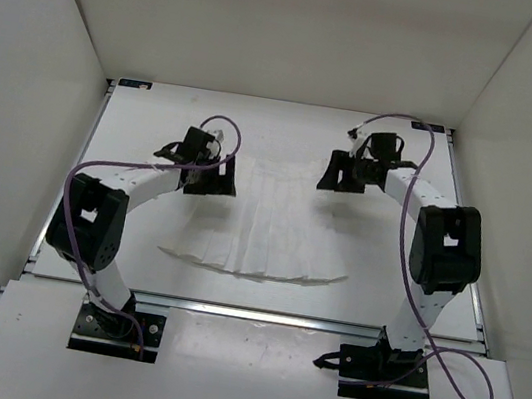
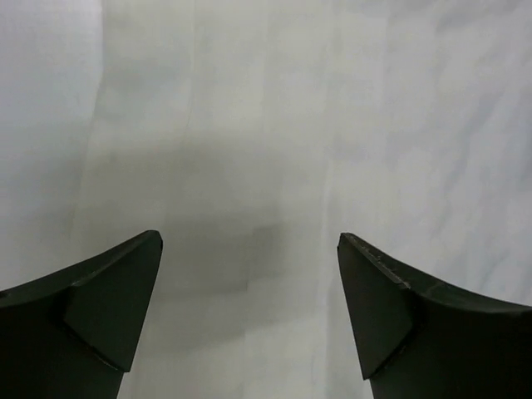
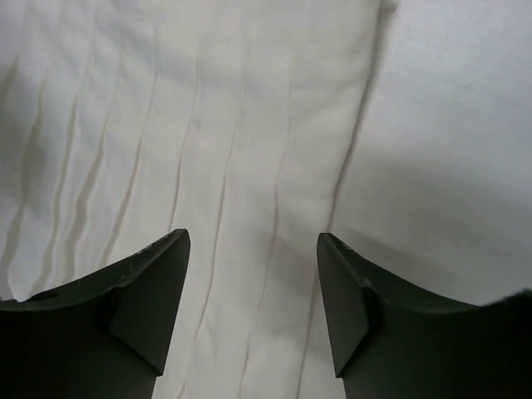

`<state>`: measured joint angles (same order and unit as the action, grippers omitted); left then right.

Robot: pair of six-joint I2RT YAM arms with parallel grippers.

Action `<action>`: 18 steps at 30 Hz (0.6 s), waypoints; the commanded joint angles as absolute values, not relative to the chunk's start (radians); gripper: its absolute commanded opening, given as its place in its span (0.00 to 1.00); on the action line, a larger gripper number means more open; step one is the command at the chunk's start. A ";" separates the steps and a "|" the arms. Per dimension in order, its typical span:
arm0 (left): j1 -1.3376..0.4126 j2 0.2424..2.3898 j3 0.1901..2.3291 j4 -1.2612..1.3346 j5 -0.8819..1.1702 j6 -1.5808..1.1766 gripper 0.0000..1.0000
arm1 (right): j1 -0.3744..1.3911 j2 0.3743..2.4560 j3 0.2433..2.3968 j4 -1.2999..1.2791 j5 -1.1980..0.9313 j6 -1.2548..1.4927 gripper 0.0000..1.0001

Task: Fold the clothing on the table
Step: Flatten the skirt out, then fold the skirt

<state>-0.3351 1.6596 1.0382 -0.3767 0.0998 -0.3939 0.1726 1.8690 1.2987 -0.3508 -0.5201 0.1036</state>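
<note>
Plain white matte upright wall panels (image 1: 22, 141) filled the left, top and right of the frame, meeting at shadowed corners. A flat white board (image 1: 239, 367) ran across the bottom of the frame.

Top external view, fixed above and behind the arm bases (image 1: 119, 328), looks down on the whole table (image 1: 118, 237); both wrist views face downward, close over the clothing (image 1: 266, 230), which all three share.
</note>
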 commanded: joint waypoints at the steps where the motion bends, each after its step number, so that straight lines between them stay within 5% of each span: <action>1: -0.298 1.702 1.169 -0.311 0.098 -0.364 0.98 | 0.143 1.936 1.432 -0.301 -0.508 0.109 0.62; 6: -0.233 1.868 1.328 -0.275 0.052 -0.377 0.99 | 0.127 2.090 1.651 -0.330 -0.454 0.146 0.64; 10: -0.223 1.946 1.345 -0.161 0.037 -0.409 0.88 | 0.143 2.209 1.787 -0.377 -0.434 0.129 0.65; 18: -0.249 2.071 1.425 -0.158 0.063 -0.436 0.84 | 0.167 2.312 1.842 -0.403 -0.410 0.141 0.66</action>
<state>-0.2390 2.0556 1.3857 -0.1741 0.0460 -0.4160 0.1616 2.3013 1.8061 -0.3855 -0.4294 0.1333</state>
